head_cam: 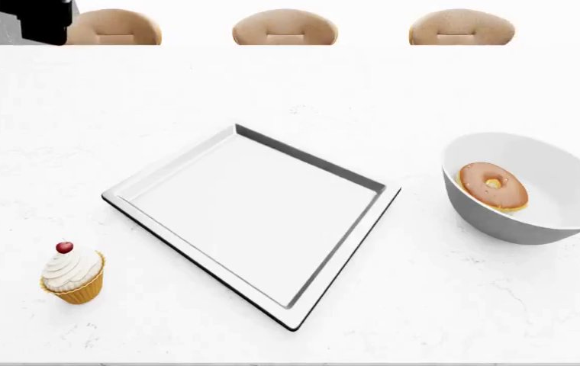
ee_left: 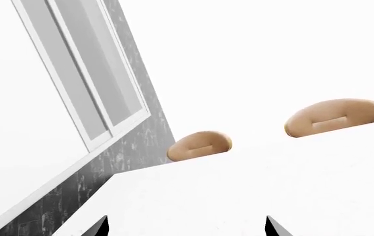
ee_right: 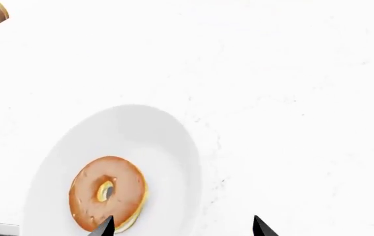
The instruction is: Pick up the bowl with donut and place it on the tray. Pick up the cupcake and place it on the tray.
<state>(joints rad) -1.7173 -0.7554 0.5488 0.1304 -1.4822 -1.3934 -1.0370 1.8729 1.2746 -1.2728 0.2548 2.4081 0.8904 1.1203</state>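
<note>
Both end effectors (ee_left: pixel 187 227) (ee_right: pixel 181 227) open, empty — white marble counter (head_cam: pixel 269 84), tan chairs (head_cam: pixel 285 27) behind.

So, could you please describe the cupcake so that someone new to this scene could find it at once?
Start at the large square tray in the middle of the white counter. Off its left corner, towards the counter's near edge, stands the cupcake, alone and clear of the tray. It is the smallest item, with a golden-yellow wrapper, white swirled frosting and a red cherry.

Tray (head_cam: pixel 252 221) appeared silvery brushed metal, dark-edged. Bowl (head_cam: pixel 534 217) was smooth and glossy white. Donut (head_cam: pixel 493 185) glaze shone. Countertop (head_cam: pixel 269 84) looked faintly veined, polished stone.
</note>
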